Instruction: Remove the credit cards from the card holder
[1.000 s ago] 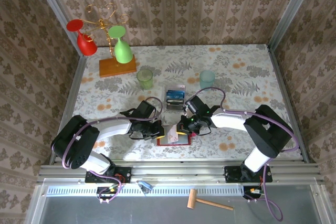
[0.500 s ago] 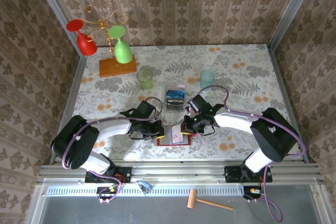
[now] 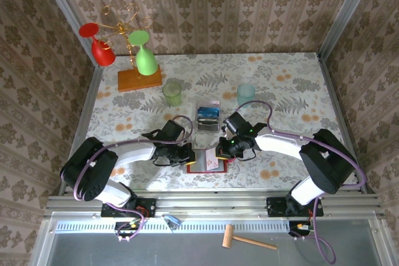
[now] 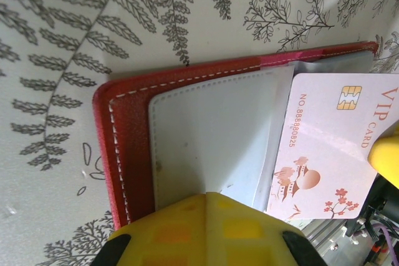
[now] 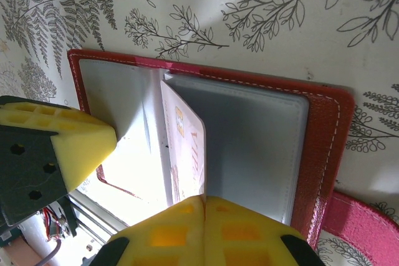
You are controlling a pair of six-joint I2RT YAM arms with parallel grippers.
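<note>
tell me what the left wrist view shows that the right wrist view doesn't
Left wrist: the printed face of the pale card, with its chip, number and VIP CARD lettering. Right wrist: that card nearly edge-on, standing up between the grey pockets, plus the red strap tab at lower right. Both: the open red card holder lying on the fern-patterned table.

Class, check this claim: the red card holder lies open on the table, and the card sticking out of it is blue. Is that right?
No: the card is pale pink, marked VIP CARD, not blue; the left wrist view shows it. The red card holder does lie open.
</note>
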